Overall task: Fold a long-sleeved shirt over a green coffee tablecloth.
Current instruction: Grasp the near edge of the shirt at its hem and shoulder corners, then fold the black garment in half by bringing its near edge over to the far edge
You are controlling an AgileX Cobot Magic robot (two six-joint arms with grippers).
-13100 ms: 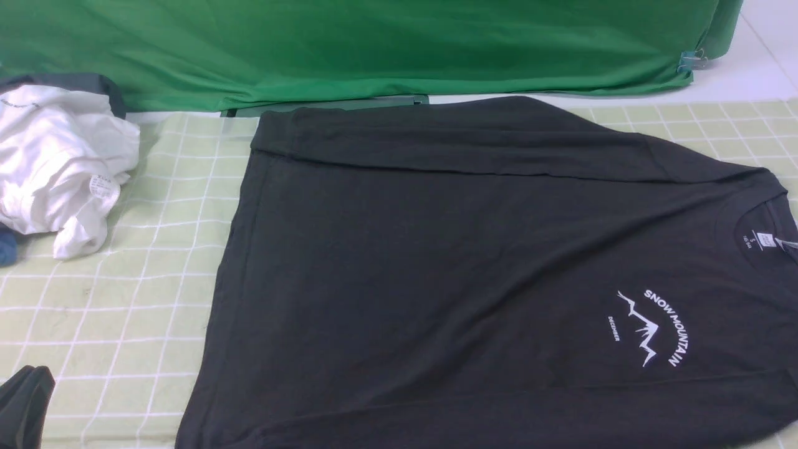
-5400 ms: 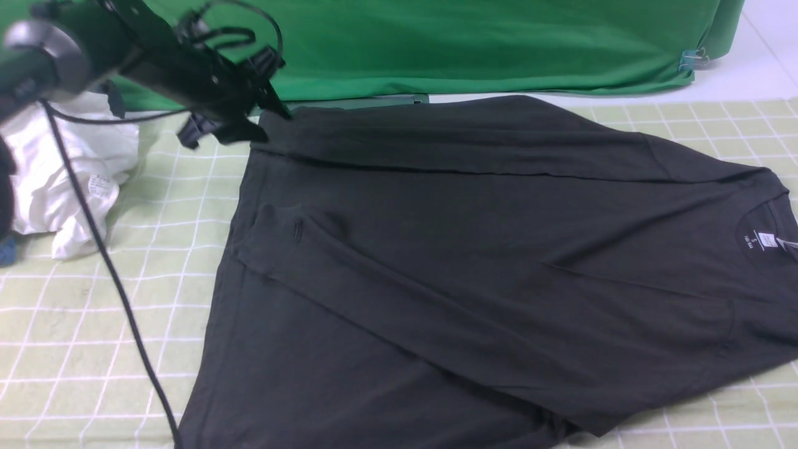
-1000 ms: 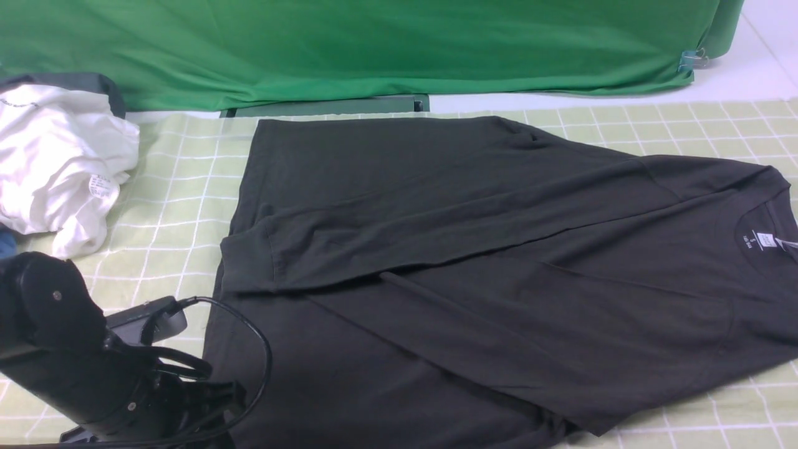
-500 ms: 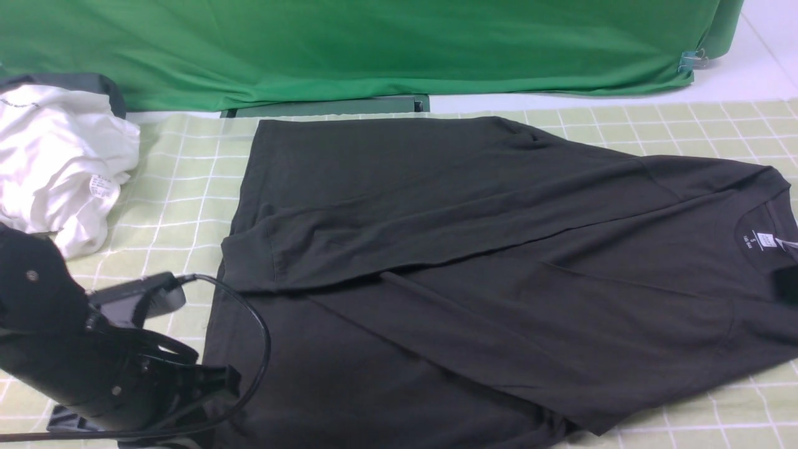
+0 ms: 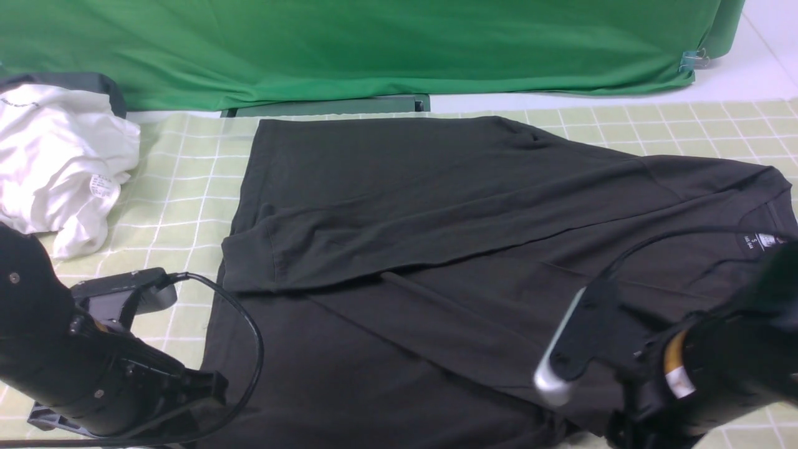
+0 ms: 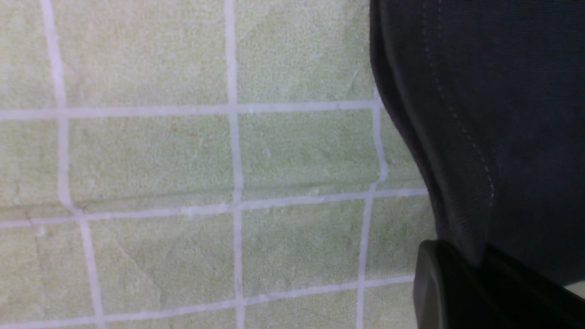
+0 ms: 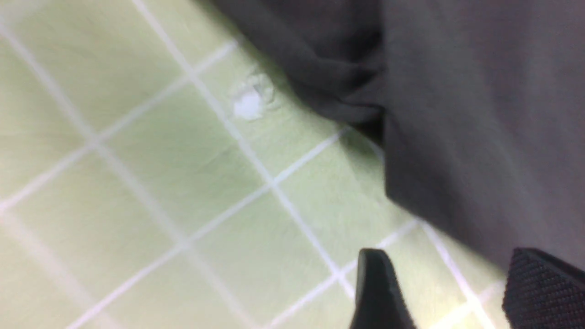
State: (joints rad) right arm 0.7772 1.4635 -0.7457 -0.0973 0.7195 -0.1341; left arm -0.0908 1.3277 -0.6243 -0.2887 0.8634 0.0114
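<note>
- now the long-sleeved shirt point(image 5: 436, 206) lies on the green coffee tablecloth point(image 5: 168, 187), long axis left to right, collar right.
- left gripper point(image 5: 209, 386) is clenched on its near hem corner.
- right gripper point(image 7: 443, 283), released, hangs just beside its near edge.

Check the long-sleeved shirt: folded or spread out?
Partly folded: the long-sleeved shirt has both sleeves laid across its body; the body lies flat on the checked tablecloth.

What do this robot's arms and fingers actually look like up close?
Both arms are black and bulky. The left arm has rounded joints with small silver screws and a looping black cable. The right arm carries an orange-and-white band and a silver-edged box. Its fingers are black, one dimpled.
</note>
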